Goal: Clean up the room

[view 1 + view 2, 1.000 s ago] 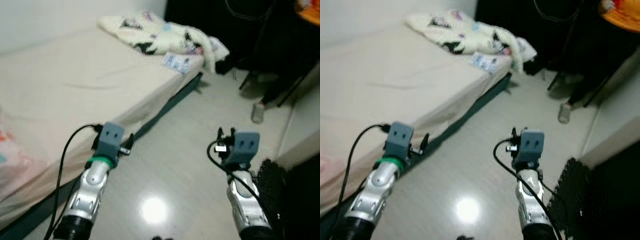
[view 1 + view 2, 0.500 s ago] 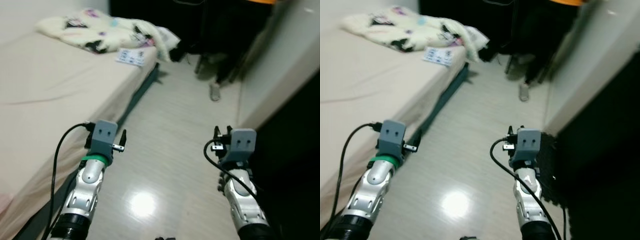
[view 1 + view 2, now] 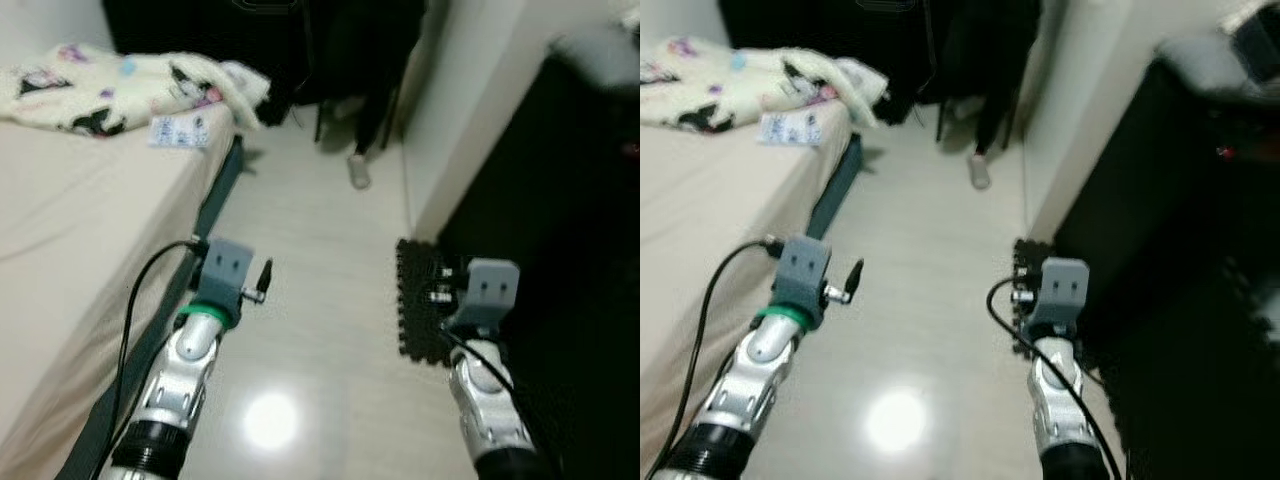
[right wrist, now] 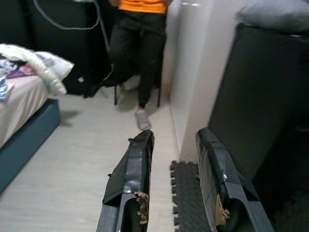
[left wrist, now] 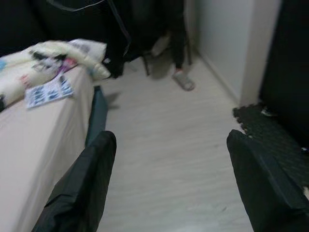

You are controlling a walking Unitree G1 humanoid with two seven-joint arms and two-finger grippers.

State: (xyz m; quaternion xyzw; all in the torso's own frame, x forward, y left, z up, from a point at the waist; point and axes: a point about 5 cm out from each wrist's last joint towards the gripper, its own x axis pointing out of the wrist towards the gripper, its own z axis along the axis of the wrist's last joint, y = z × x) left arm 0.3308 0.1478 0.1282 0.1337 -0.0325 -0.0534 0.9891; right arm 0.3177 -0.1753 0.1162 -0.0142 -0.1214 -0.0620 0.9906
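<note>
Pale floor (image 3: 300,260) lies under the wide left claw (image 5: 169,159) and black mat under the narrower, empty right claw (image 4: 176,145).

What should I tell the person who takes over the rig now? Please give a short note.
Left tool: open, empty, raised over the floor beside the bed.
Right tool: open, empty, over the black mat.
On the bed: a crumpled blanket and a small packet.
A person stands ahead, by the wall.
Done: nothing picked up.
Left: probably the blanket and packet.
</note>
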